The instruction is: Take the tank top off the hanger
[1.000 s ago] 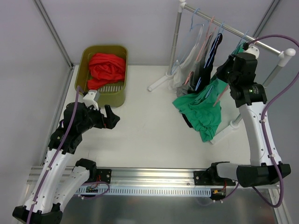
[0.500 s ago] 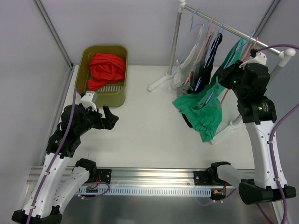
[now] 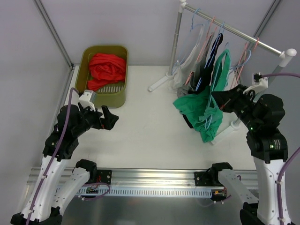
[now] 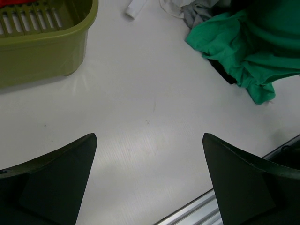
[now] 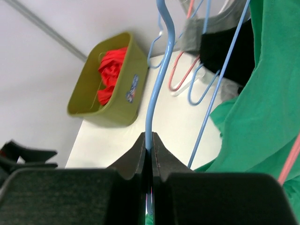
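The green tank top point(image 3: 206, 110) hangs beside the clothes rail point(image 3: 225, 29) on a blue hanger point(image 5: 159, 79), hem heaped on the worktop point(image 3: 150, 136), the raised right arm point(image 3: 267, 140) reaching left with jaws pinched shut on the hanger's wire, the left arm point(image 3: 65, 133) bent low near the olive basket point(image 3: 119, 96) with jaws spread wide and empty, and the hanger's hook hard to make out.

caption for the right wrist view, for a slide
Right gripper shut on a blue hanger, green tank top hanging alongside, olive basket of red clothing behind.

This is a robot lab. Plain grey panels point(image 3: 117, 23) wall in a white table point(image 3: 140, 136), a metal rail point(image 3: 150, 176) along its near edge.
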`<state>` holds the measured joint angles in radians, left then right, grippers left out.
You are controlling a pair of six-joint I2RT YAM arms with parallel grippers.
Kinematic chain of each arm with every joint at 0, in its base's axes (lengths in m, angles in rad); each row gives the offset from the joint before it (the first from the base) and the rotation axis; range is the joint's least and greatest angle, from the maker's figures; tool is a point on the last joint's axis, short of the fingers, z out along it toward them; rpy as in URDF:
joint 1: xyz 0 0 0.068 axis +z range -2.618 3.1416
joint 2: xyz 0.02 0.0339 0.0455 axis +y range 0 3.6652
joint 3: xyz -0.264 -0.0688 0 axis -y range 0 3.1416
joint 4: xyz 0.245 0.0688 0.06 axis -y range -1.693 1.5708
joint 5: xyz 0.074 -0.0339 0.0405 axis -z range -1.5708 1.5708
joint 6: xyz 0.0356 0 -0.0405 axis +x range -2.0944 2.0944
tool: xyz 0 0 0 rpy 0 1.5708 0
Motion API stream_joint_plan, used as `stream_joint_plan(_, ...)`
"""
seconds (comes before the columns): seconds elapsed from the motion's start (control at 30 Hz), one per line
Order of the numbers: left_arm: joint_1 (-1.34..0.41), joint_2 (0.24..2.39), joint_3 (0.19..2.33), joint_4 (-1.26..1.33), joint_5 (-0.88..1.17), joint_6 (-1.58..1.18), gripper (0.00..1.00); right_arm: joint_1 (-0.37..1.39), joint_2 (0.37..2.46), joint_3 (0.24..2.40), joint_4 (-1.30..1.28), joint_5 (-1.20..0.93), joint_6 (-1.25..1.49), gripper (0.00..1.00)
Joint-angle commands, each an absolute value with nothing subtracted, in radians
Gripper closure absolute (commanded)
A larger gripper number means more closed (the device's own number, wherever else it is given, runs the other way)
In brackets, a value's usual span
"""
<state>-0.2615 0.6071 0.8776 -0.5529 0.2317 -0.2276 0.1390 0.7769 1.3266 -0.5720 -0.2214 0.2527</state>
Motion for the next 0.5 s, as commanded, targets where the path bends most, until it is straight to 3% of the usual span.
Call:
stream_joint_plan(0.0, -0.265, 0.607, 0.988, -0.54, 0.348, -0.25, 0.01, 0.141, 0.681, 1.31, -0.603, -0.391, 0.232, 1.0)
stream_joint_plan(0.33, -0.281, 0.747, 1.307, -0.497, 0.54, -0.348, 0.01, 0.141, 0.463, 1.4, -0.934, -0.6, 0.163, 1.0)
stream_joint_plan(0.47, -0.418, 0.813, 1.361, -0.396, 0.542, -0.339, 0.01, 0.143, 0.465, 1.537, -1.011, -0.75, 0.166, 1.0)
